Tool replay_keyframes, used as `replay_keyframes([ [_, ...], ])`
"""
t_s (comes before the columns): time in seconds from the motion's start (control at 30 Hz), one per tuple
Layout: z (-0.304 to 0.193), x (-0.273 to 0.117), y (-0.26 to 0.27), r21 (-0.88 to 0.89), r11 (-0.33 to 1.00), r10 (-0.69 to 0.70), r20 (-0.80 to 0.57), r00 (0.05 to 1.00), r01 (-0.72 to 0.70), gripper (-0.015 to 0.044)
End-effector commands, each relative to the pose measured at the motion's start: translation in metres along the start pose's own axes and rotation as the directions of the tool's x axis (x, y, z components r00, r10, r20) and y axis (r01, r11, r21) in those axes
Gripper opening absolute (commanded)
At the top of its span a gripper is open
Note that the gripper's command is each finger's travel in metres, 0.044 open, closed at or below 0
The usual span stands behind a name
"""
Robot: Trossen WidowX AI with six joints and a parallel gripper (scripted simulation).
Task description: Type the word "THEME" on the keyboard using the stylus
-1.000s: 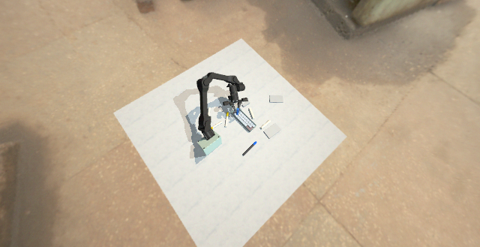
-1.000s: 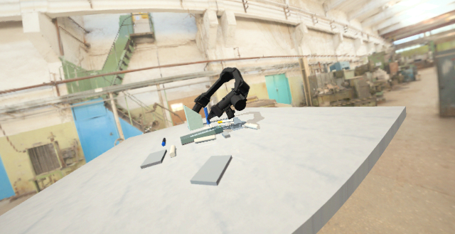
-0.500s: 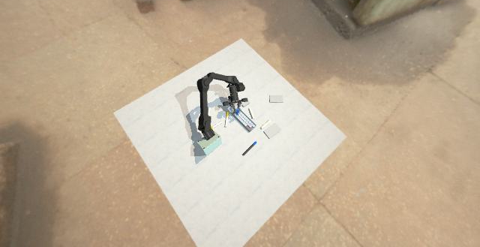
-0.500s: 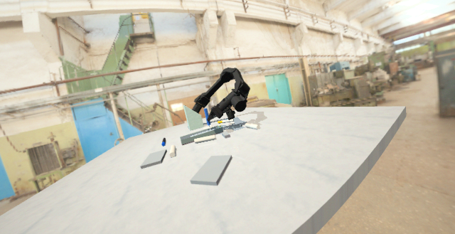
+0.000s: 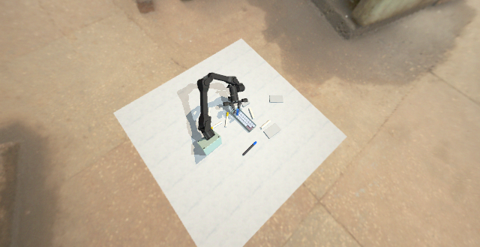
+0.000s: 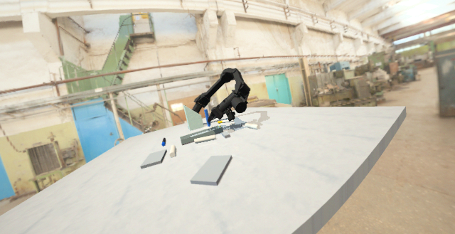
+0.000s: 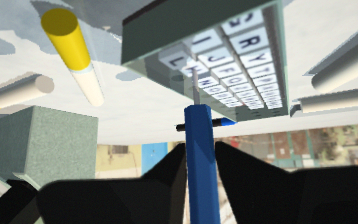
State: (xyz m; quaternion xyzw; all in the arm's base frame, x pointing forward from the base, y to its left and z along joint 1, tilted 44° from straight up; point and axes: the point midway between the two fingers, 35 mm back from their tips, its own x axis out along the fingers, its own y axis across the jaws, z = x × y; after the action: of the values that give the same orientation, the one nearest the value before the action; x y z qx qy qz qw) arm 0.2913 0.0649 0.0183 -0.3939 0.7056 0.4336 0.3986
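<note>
My gripper (image 5: pixel 238 106) (image 7: pixel 200 149) is shut on the blue stylus (image 5: pixel 237 112) (image 6: pixel 207 117) (image 7: pixel 200 170), which points down past the fingertips. The keyboard (image 5: pixel 246 121) (image 6: pixel 201 136) (image 7: pixel 160 31) lies in a dark green-grey case under the gripper. In the wrist view the stylus's thin grey tip is at the H key (image 7: pixel 192 68), covering part of its letter. That key looks lower than the L key (image 7: pixel 174 60) beside it. In the exterior view the gripper's fingers are too small to make out well.
A black marker with a blue end (image 5: pixel 249 148) (image 6: pixel 163 142) lies beyond the keyboard. A white and yellow marker (image 5: pixel 226 120) (image 7: pixel 70 42) lies near its side. White sticks (image 5: pixel 251 113) (image 6: pixel 173 151) and grey slabs (image 5: pixel 276 98) (image 6: pixel 212 170) lie on the other side. The green base block (image 5: pixel 211 144) stands behind.
</note>
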Motion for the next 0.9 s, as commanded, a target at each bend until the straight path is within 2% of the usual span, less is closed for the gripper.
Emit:
replay_keyframes([
  [0.0, 0.002, 0.0, 0.001, 0.002, 1.0, 0.002, 0.004, 1.0, -0.002, 0.0081],
  [0.27, -0.001, -0.001, 0.0, 0.002, 1.0, 0.002, 0.004, 1.0, -0.002, 0.0081],
  [0.5, -0.031, -0.018, 0.0, 0.003, 1.0, 0.001, 0.003, 1.0, -0.001, 0.0081],
  [0.67, -0.03, -0.018, 0.0, 0.015, 1.0, 0.0, 0.011, 1.0, -0.001, 0.0084],
  [0.87, -0.03, -0.018, 0.0, 0.015, 1.0, 0.0, 0.011, 1.0, -0.001, 0.0044],
])
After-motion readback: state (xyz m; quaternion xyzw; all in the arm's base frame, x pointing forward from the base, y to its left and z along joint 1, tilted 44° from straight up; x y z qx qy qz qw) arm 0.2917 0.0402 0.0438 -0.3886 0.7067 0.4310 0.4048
